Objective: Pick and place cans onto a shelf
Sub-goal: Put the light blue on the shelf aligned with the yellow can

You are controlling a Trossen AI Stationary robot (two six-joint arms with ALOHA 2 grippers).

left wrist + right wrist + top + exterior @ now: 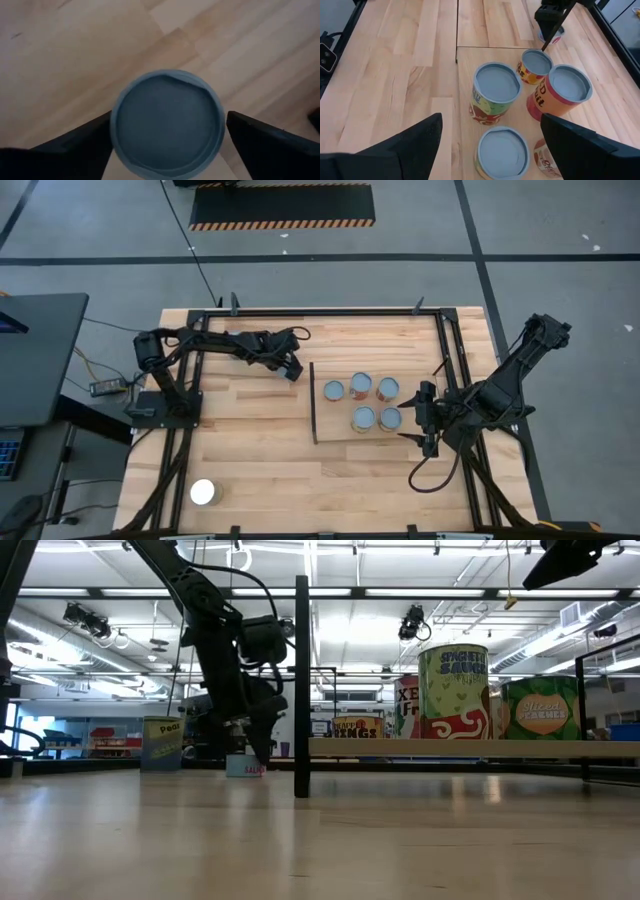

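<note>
My left gripper (292, 368) stands open over a small can (167, 122) with a blue-grey top, one finger on either side of it and touching nothing. This can (245, 766) rests upright on the tabletop, just left of the shelf's dark upright strip (313, 402). Several cans (362, 402) stand upright on the pale shelf (335, 428). At the shelf's right edge my right gripper (428, 420) hangs open above them (491, 120), holding nothing.
A can with a glaring white top (203, 492) stands near the table's front left corner. A dark frame (445, 350) runs along the table's far and right sides. Bare planks lie between the left arm's base and the shelf.
</note>
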